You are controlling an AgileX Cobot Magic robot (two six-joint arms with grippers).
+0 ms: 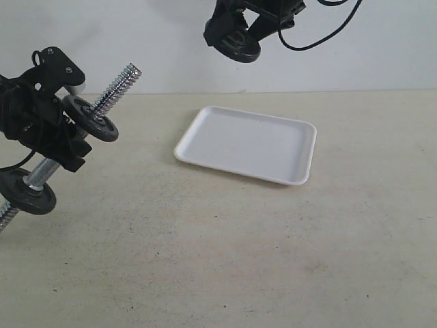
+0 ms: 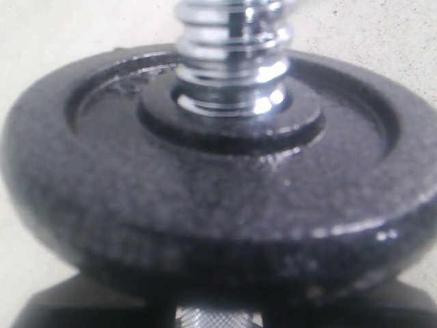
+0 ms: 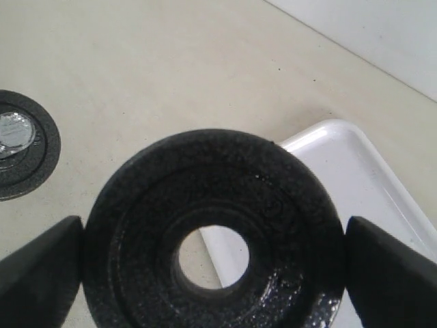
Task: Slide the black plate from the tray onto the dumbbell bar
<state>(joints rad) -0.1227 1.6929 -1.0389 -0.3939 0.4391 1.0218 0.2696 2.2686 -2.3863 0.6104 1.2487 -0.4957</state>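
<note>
High above the table, my right gripper (image 1: 244,29) is shut on the glossy black plate (image 1: 240,45). In the right wrist view the black plate (image 3: 136,225) fills the space between both fingers (image 3: 41,273), and the tray's edge shows through its centre hole. The white tray (image 1: 246,145) lies below it with nothing on it. At the left, my left gripper (image 1: 56,135) is shut on the knurled middle of the dumbbell bar (image 1: 120,80), which tilts up to the right with its threaded end free. A dark disc (image 1: 91,119) sits above the grip and another disc (image 1: 29,192) below it.
The left wrist view is filled by the upper disc (image 2: 218,198) with the threaded rod (image 2: 232,55) rising from it. The beige table (image 1: 225,253) spreads in front of the tray. A black cable (image 1: 321,34) hangs by the right arm.
</note>
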